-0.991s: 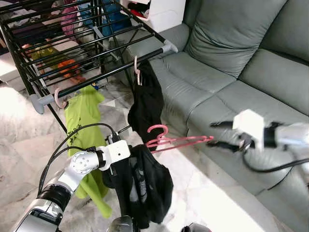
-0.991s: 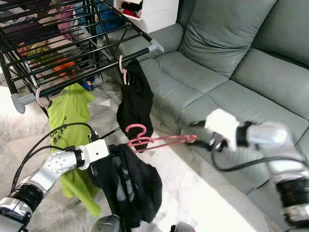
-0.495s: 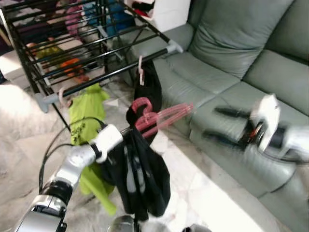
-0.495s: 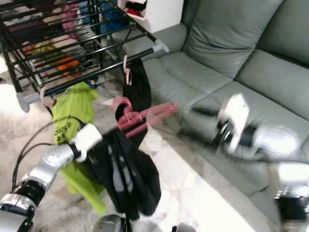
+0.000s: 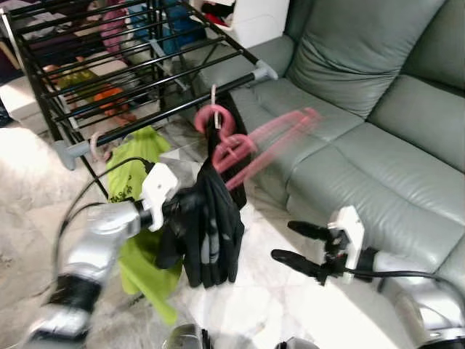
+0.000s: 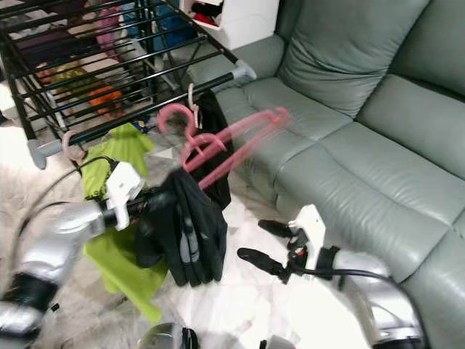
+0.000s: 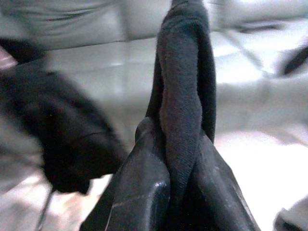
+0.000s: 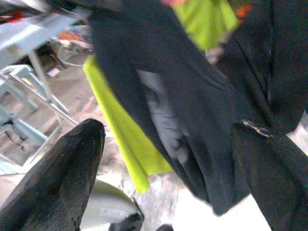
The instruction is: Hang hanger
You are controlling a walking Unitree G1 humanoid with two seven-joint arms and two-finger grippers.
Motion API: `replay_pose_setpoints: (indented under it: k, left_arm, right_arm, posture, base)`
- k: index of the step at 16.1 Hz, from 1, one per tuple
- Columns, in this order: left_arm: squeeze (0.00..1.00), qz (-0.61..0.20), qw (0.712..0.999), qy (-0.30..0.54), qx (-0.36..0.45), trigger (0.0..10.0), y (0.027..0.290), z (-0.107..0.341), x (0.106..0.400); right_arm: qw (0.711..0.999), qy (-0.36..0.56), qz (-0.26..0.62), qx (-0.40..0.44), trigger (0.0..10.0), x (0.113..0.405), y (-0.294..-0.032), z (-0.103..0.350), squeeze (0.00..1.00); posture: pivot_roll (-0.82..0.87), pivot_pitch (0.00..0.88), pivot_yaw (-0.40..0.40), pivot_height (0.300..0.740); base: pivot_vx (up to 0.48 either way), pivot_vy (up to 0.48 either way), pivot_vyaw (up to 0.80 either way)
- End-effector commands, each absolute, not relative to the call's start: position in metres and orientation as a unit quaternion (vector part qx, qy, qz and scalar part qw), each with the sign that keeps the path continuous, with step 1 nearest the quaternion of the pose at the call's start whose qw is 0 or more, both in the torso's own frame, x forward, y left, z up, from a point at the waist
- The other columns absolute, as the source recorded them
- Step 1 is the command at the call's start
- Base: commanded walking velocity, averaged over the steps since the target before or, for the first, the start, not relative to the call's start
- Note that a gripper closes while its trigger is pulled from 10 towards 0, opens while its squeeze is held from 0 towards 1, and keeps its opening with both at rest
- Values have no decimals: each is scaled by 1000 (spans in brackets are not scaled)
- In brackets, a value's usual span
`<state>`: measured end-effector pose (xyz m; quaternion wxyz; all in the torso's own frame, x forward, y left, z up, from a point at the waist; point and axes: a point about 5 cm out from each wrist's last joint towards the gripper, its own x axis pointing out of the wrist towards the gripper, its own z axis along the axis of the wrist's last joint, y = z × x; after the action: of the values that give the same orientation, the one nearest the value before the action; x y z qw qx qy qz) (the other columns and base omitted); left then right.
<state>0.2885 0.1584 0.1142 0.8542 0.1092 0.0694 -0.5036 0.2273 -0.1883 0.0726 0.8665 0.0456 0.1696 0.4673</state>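
A pink hanger [image 5: 251, 142], blurred, carries a black garment [image 5: 211, 233] and is tilted up, its hook close to the drying rack's front rail [image 5: 167, 109]. My left gripper [image 5: 178, 207] is shut on the black garment; in the left wrist view its fingers [image 7: 144, 187] pinch a fold of the black cloth [image 7: 180, 110]. My right gripper [image 5: 283, 240] stands open, low over the floor in front of the sofa, apart from the hanger. In the right wrist view its fingers [image 8: 62, 178] frame the black garment [image 8: 192, 110] from a distance.
A green shirt [image 5: 134, 160] and another black garment [image 5: 231, 123] hang from the rack rail on pink hangers. A grey sofa [image 5: 378, 109] runs along the right. White marble floor [image 5: 269, 291] lies between rack and sofa. Clothes lie beneath the rack.
My left arm has lifted the hanger and garment up towards the rack rail. My right gripper has drawn away from the hanger's end and dropped lower, nearer me.
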Motion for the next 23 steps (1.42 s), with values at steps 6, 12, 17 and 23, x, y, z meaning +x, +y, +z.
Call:
replay_pose_setpoints:
  k: [6, 12, 17, 23]
  left_arm:
    - [0, -591, 794, 26, 142, 0, 150, 149, 276]
    - [0, -627, 760, 46, 166, 0, 146, 143, 264]
    - [0, -651, 748, 18, 126, 0, 128, 158, 255]
    - [0, -681, 727, -33, 86, 0, 98, 182, 245]
  right_arm:
    - [867, 145, 471, 79, 10000, 237, -176, 78, 463]
    - [871, 117, 470, 86, 10000, 242, -174, 85, 0]
    - [877, 114, 461, 76, 10000, 247, -175, 83, 0]
    - [875, 122, 463, 66, 10000, 253, -169, 77, 0]
  posture:
    - [41, 0, 72, 740]
    - [32, 0, 75, 740]
    - [33, 0, 73, 740]
    - [33, 0, 70, 740]
  base:
    - [0, 0, 0]
    - [0, 0, 0]
    - [0, 0, 0]
    - [0, 0, 0]
